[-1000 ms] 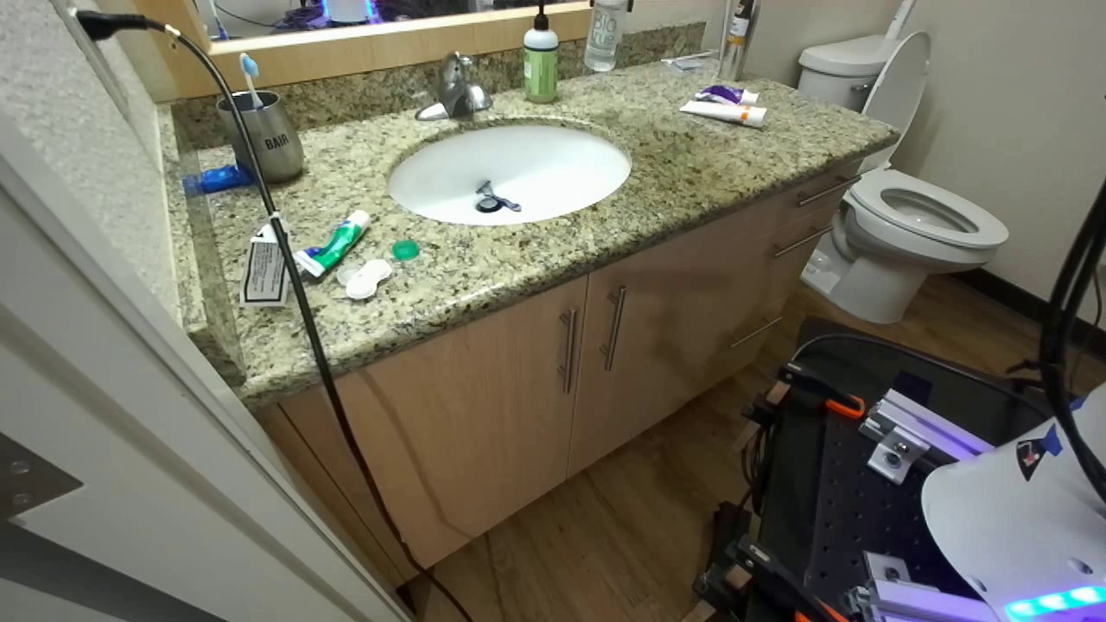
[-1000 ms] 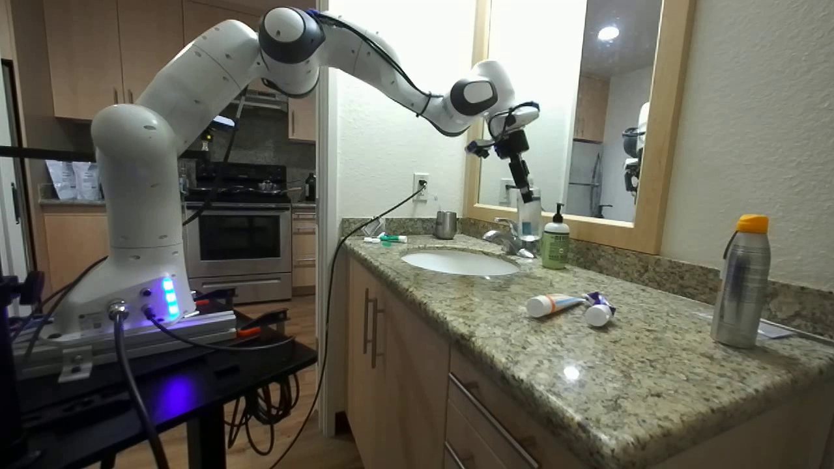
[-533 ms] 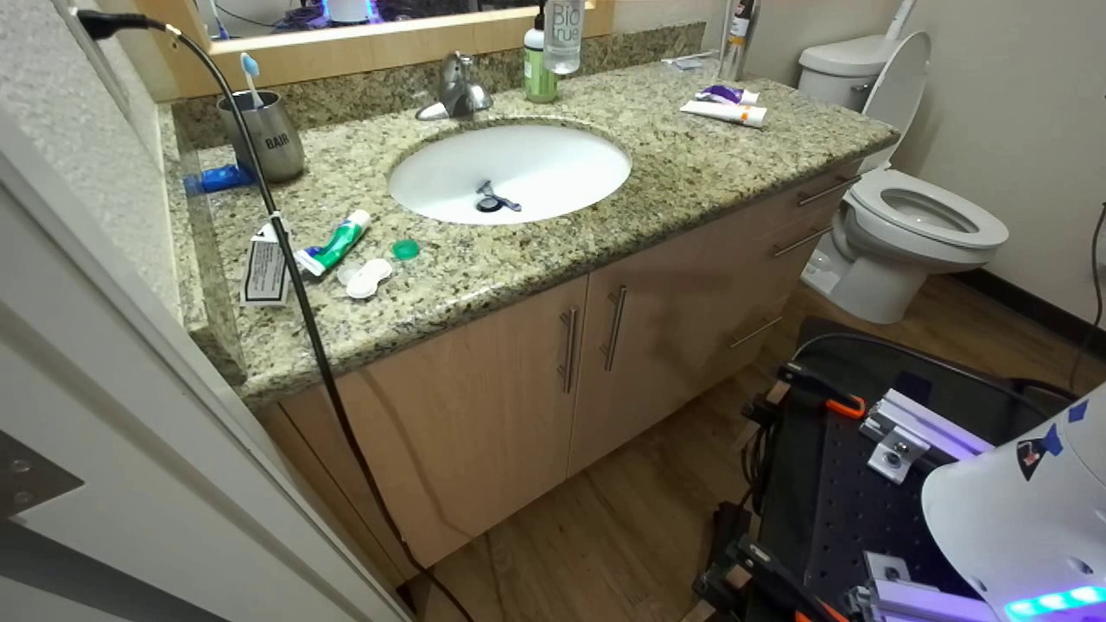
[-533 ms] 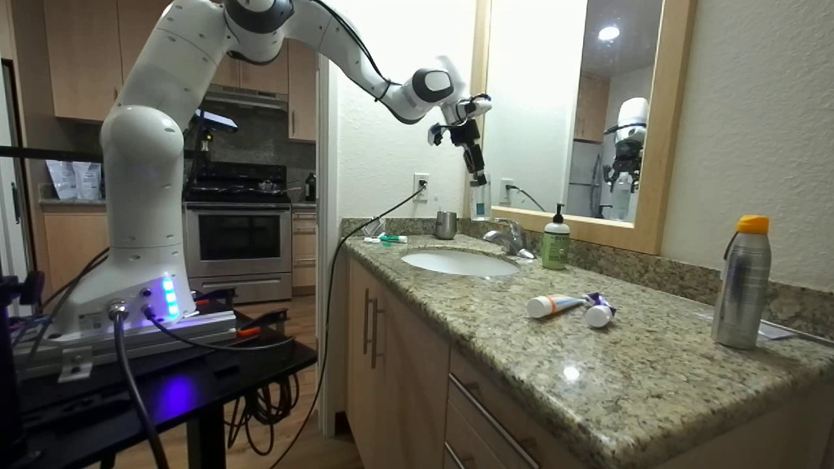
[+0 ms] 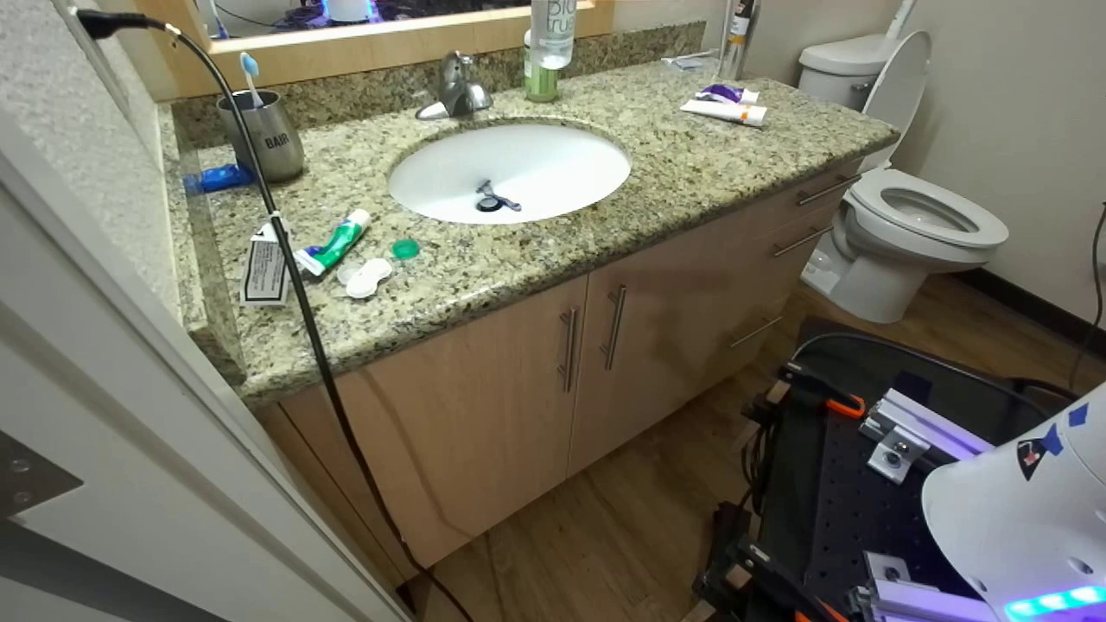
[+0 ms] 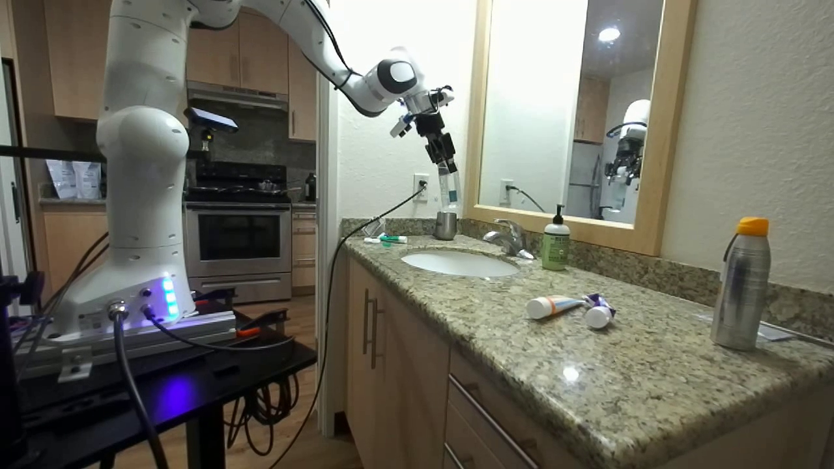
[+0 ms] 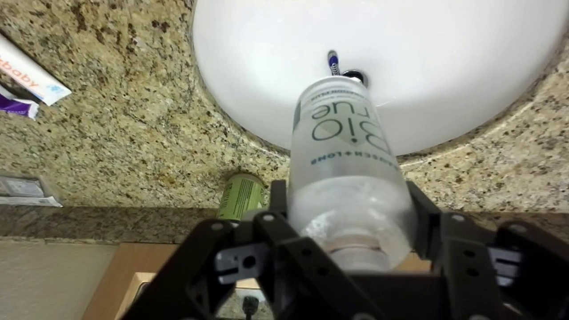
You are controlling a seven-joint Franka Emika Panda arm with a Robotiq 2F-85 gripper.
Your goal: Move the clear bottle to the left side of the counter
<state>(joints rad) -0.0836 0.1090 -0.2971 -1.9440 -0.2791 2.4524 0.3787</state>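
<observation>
The clear bottle (image 7: 342, 133), printed "Bio true", is held off the counter, slightly tilted. My gripper (image 7: 349, 195) is shut on it near its cap end, with one finger on each side. In an exterior view the gripper (image 6: 448, 164) points down and the bottle (image 6: 451, 194) hangs below it, just above the metal cup in the picture. The bottle's lower part also shows in an exterior view (image 5: 553, 39), in front of the soap bottle; the gripper is out of that view. The speckled granite counter (image 5: 674, 173) lies below.
The sink (image 5: 518, 164) holds a razor. The faucet (image 5: 458, 91) and green soap bottle (image 5: 541, 85) stand behind it. A metal cup (image 5: 276, 142), green toothpaste tube (image 5: 337, 242), lens case (image 5: 367, 278) and hanging black cable (image 5: 302, 294) are at the counter's left end.
The arm has carried the bottle left, from beside the soap bottle past the faucet in an exterior view. The bottle has tilted slightly. The grip has stayed shut.
</observation>
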